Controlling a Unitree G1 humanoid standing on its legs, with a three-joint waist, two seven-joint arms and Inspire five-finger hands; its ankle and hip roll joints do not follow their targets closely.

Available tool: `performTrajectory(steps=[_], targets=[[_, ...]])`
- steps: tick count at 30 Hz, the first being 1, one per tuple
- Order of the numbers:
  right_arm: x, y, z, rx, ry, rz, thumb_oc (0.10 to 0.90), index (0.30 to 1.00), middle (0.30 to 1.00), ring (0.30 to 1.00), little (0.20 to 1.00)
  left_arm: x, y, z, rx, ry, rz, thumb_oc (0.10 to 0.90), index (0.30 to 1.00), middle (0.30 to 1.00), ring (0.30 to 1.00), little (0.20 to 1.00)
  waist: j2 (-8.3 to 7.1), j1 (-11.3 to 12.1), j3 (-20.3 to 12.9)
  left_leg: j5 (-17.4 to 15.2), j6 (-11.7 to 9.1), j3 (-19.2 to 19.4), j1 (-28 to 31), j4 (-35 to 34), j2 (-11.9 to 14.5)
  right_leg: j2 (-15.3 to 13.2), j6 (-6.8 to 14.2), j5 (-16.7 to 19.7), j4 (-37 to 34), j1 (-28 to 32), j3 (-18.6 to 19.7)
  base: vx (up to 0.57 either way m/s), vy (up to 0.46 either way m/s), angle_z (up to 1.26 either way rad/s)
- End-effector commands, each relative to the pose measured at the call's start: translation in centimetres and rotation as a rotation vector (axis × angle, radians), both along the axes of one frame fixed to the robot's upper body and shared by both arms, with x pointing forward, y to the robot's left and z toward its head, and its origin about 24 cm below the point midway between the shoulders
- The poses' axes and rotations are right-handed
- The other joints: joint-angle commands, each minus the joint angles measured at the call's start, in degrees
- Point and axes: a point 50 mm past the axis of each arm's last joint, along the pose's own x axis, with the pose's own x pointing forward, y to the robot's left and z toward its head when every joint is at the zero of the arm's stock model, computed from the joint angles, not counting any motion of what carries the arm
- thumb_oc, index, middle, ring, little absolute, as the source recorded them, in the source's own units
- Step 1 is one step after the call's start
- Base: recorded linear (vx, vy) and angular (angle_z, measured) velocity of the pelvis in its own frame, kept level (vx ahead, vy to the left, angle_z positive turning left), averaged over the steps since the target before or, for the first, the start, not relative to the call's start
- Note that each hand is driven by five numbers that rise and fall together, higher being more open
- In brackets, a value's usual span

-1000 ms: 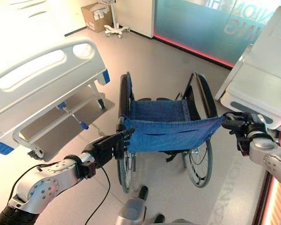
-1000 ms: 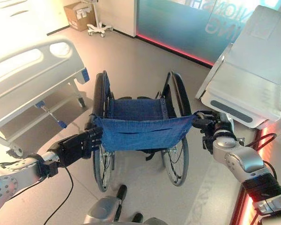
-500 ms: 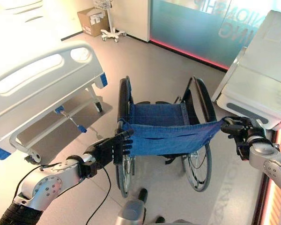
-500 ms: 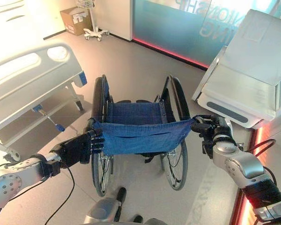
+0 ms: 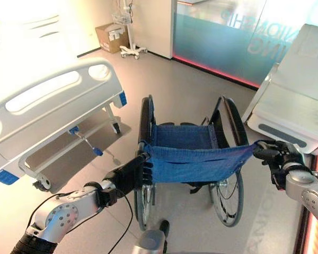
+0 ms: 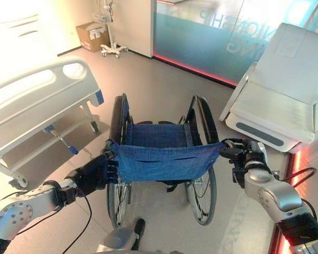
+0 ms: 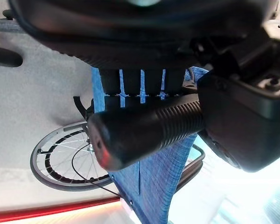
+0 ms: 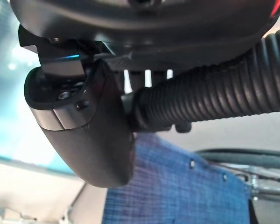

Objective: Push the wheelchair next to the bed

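Since a second ago we've rolled on: cardboard box [image 5: 112, 37] and wheeled stand [image 5: 128, 32] sit lower in view, so the camera moved with us. Left hand [image 5: 131, 175] curled round the left push handle [image 7: 144, 131], right hand [image 6: 243, 154] curled round the right push handle [image 8: 214, 95]. One wheelchair [image 5: 190, 156], blue sling back between our hands, on open floor just right of the bed [image 5: 53, 108], not yet alongside. Mid-push. We judge the next move needs steering left, keeping clear of the bed's footboard. Second bed [image 6: 278, 90] at right: two beds.
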Motion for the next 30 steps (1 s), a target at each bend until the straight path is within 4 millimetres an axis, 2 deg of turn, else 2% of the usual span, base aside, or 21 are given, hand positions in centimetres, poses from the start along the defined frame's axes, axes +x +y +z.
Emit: performTrajectory(steps=[1,7,12,15,16,17,19,20,22,26,30], targets=[[-1.4,8.0,-2.7,0.415,-0.023,0.320,0.400,0.300,0.300,0.300,0.300,1.0,-2.5,2.4,-0.140,-0.185,-0.025,0.400,0.300,0.300,0.300,0.300,-0.38,-0.99,-3.20,2.62,-1.56,-0.51,-5.65,3.93,0.97,-2.49,5.13,11.00,-7.98,2.42,4.54,0.08,-0.020,0.01],[-2.3,7.6,-3.0,0.426,0.005,0.331,0.400,0.300,0.300,0.300,0.300,0.8,-1.3,2.0,-0.097,-0.178,0.073,0.400,0.300,0.300,0.300,0.300,-1.13,-1.07,-4.24,3.11,-1.72,-1.42,-5.89,6.14,1.07,-1.54,4.58,10.23,-7.23,3.53,5.07,0.14,-0.056,-0.01],[-2.8,7.3,-3.2,0.427,0.028,0.336,0.400,0.300,0.300,0.300,0.300,0.4,-0.4,2.0,-0.084,-0.180,0.124,0.400,0.300,0.300,0.300,0.300,-1.94,-1.49,-4.51,2.53,-1.38,-0.96,-7.19,14.08,1.23,-1.06,3.68,9.02,-4.52,3.47,5.80,0.14,-0.051,-0.01],[-3.1,7.1,-3.4,0.428,0.038,0.333,0.400,0.300,0.300,0.300,0.300,0.1,0.1,1.9,-0.084,-0.167,0.146,0.400,0.300,0.300,0.300,0.300,-1.93,-1.98,-4.56,3.65,-1.38,0.39,-7.59,16.94,1.56,-0.42,3.10,8.34,-2.82,3.53,6.35,0.22,0.033,-0.01],[-3.5,7.0,-3.6,0.429,0.049,0.336,0.400,0.300,0.300,0.300,0.300,-0.2,0.6,1.7,-0.085,-0.154,0.171,0.400,0.300,0.300,0.300,0.300,-1.42,-2.06,-5.04,5.53,-1.86,0.43,-7.15,12.40,2.09,0.37,3.09,7.85,-1.99,4.20,6.32,0.24,0.072,0.01],[-3.5,7.0,-3.6,0.429,0.049,0.336,0.400,0.300,0.300,0.300,0.300,-0.2,0.6,1.7,-0.085,-0.154,0.171,0.400,0.300,0.300,0.300,0.300,-1.49,-2.03,-4.97,5.59,-1.85,0.47,-6.97,12.25,2.02,0.29,3.11,7.81,-1.98,4.30,6.33,0.37,0.119,-0.04],[-3.9,6.9,-3.7,0.427,0.052,0.344,0.400,0.300,0.300,0.300,0.300,-0.5,0.9,1.5,-0.094,-0.144,0.199,0.400,0.300,0.300,0.300,0.300,-0.91,-1.68,-5.62,7.22,-2.27,-0.37,-6.18,4.58,2.32,1.06,3.29,6.95,-1.32,5.19,6.16,0.37,0.125,-0.07],[-4.0,7.1,-3.8,0.425,0.043,0.350,0.400,0.300,0.300,0.300,0.300,-0.6,0.8,1.3,-0.101,-0.142,0.220,0.400,0.300,0.300,0.300,0.300,-0.42,-1.38,-5.80,9.37,-2.69,-0.70,-5.53,-1.38,2.45,1.83,3.17,5.90,-0.99,6.16,6.15,0.43,0.146,-0.09],[-3.7,7.3,-3.8,0.427,0.026,0.353,0.400,0.300,0.300,0.300,0.300,-0.4,0.6,1.2,-0.102,-0.146,0.227,0.400,0.300,0.300,0.300,0.300,-0.27,-1.10,-5.63,10.59,-2.65,-1.01,-5.80,-2.98,1.99,2.29,2.90,4.42,-0.38,7.32,6.65,0.43,0.147,-0.14],[-2.9,7.8,-3.6,0.432,-0.005,0.362,0.400,0.300,0.300,0.300,0.300,0.2,0.3,1.5,-0.112,-0.159,0.223,0.400,0.300,0.300,0.300,0.300,-1.03,-0.46,-5.78,7.45,-0.70,-2.38,-5.93,-0.42,-0.07,1.36,3.41,2.36,1.33,7.79,6.61,0.32,0.115,-0.12],[-1.5,8.5,-2.8,0.434,-0.059,0.374,0.400,0.300,0.300,0.300,0.300,1.1,0.4,2.3,-0.083,-0.189,0.206,0.400,0.300,0.300,0.300,0.300,-3.40,1.04,-5.99,2.31,2.10,-0.77,-7.61,6.73,-2.47,-1.18,5.34,0.03,6.42,8.02,5.01,0.43,0.169,-0.24]])
